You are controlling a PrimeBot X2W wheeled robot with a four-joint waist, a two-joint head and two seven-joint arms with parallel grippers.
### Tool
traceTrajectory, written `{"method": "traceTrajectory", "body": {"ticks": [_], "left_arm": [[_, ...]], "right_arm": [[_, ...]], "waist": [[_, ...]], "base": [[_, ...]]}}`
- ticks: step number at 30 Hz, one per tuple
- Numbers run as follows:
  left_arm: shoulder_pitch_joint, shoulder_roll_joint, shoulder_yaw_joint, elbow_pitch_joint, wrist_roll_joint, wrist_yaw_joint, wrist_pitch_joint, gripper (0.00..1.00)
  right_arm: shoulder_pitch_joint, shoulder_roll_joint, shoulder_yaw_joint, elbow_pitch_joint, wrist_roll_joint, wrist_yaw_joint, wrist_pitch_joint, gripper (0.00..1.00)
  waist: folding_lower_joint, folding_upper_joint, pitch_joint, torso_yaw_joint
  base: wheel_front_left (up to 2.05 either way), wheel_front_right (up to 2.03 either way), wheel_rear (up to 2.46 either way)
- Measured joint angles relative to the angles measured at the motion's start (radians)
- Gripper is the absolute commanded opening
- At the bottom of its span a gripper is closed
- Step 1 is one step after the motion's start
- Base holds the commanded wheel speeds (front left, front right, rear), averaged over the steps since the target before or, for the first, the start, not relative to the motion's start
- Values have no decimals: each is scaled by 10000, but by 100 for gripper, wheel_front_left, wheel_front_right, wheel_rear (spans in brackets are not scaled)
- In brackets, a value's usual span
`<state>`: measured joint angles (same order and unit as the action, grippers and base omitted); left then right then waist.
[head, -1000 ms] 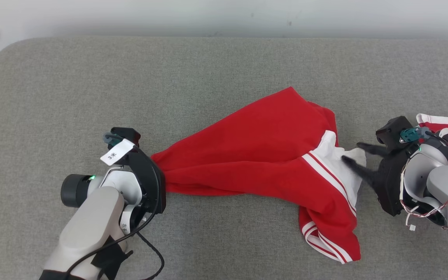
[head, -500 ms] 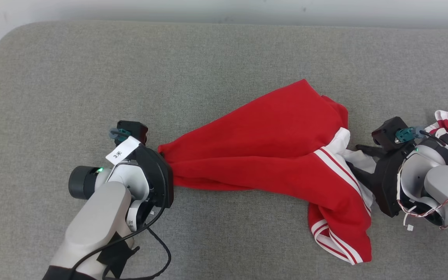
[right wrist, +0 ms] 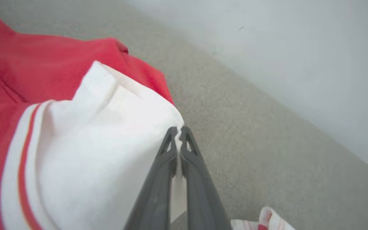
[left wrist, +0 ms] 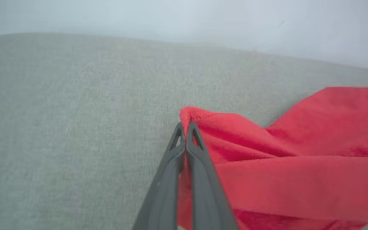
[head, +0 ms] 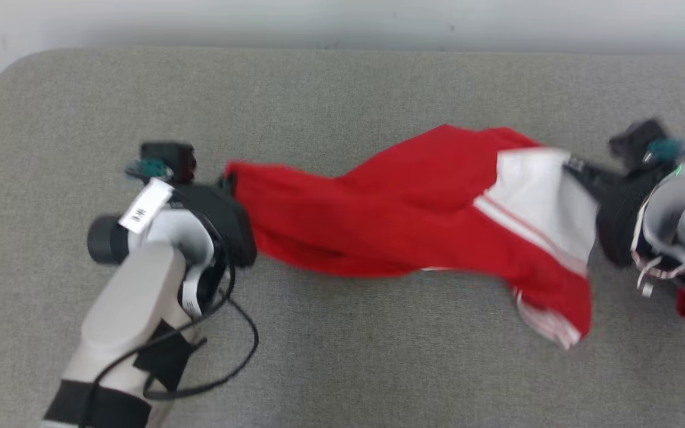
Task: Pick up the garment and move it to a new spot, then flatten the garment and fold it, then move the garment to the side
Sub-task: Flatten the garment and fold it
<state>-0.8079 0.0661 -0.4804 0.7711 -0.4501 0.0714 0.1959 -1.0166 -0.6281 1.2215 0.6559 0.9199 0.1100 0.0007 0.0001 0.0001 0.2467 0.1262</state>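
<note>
Head view, motion-blurred: the garment (head: 414, 238), red with a white panel and stripes, hangs strung between both arms over the middle of the grey surface (head: 342, 101). A striped end droops toward the near side.

Left wrist view, close up: the left gripper (left wrist: 184, 125) has its fingers (left wrist: 200, 179) pressed together on a stitched red corner. In the head view the gripper's dark body covers that pinch.

Right wrist view: the right gripper (right wrist: 180, 130) pinches the edge of the white panel, a sliver of white cloth between its tips.

Edges: the surface's far edge runs along a pale wall (head: 342, 24), and its far-left corner is rounded. We note bare grey room beyond the garment and on the near side.

Another red-and-white cloth (right wrist: 267, 220) lies close by the right arm.
</note>
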Motion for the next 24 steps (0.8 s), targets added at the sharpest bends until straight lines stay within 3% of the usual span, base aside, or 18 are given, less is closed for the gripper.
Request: {"method": "traceTrajectory", "body": {"ticks": [8, 12, 24], "left_arm": [[-1452, -81, 606, -842, -38, 13, -2065, 0], [-1831, -123, 813, -1127, -82, -140, -3001, 0], [1939, 230, -132, 305, -96, -727, -3103, 0]], "right_arm": [[-1797, 54, -1336, 569, -466, -1252, -1935, 0], [-1900, 58, -1588, 449, -675, -1885, -2592, 0], [2279, 366, -151, -514, -571, -1760, -2460, 0]], "waist": [[0, 0, -412, -209], [-2, -1, -711, -310], [-3, 0, -1527, -664]], "base": [[0, 0, 0], [0, 0, 0], [0, 0, 0]]}}
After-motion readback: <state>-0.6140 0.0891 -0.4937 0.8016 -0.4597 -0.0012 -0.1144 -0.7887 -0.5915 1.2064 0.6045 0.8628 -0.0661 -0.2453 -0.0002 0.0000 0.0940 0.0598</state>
